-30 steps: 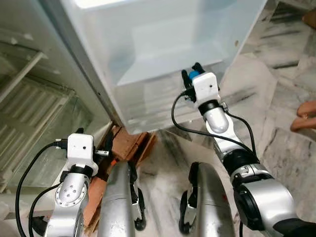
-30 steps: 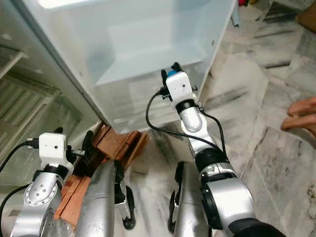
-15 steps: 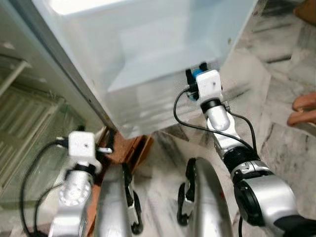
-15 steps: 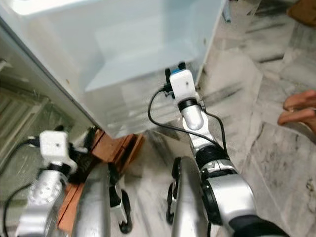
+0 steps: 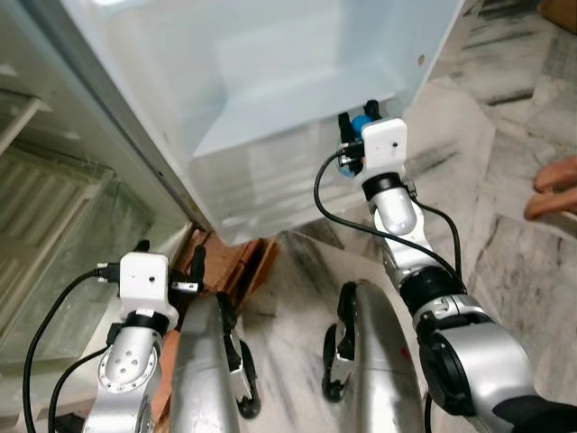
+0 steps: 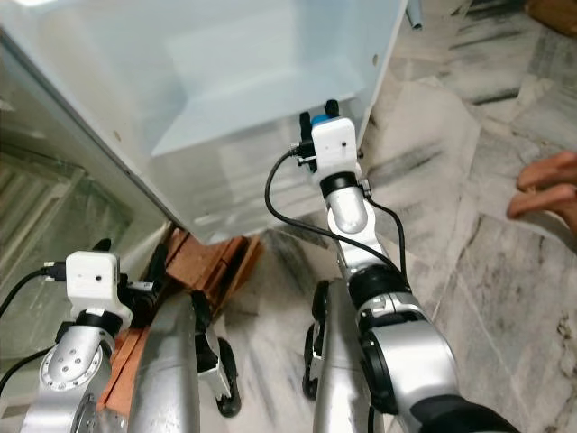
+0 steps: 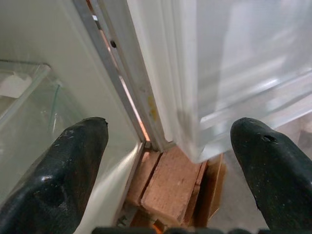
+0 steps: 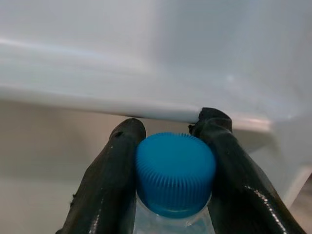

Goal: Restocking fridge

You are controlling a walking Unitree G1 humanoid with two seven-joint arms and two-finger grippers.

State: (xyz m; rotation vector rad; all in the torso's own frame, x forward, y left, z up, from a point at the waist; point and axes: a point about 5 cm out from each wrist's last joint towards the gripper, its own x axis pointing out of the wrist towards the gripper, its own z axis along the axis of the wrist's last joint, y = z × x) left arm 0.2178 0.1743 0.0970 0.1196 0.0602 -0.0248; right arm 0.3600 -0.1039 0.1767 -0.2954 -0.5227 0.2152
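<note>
Bottle (image 8: 173,187) mostly hidden: just a ribbed blue cap and a sliver of clear neck seen between the black fingers (image 8: 109,180) of the right gripper (image 5: 359,122), clamped on either side of the cap. Body of the bottle cut off below the wrist view. Held up against the front lip of the open fridge door's (image 5: 270,81) lower shelf (image 5: 297,158), a smooth, translucent white tray with faint ribbing. Whether touching the lip, impossible to tell. Left gripper (image 7: 168,161) low beside the fridge's foot, fingers spread wide apart, holding nothing, matte and scuffed. Between them, stacked reddish bricks (image 7: 165,187) propped under the door corner. Glass shelves (image 5: 54,225) inside the fridge blurred and pale. Grey-veined marble floor (image 5: 505,207). A person's bare feet cut off at the right edge.
</note>
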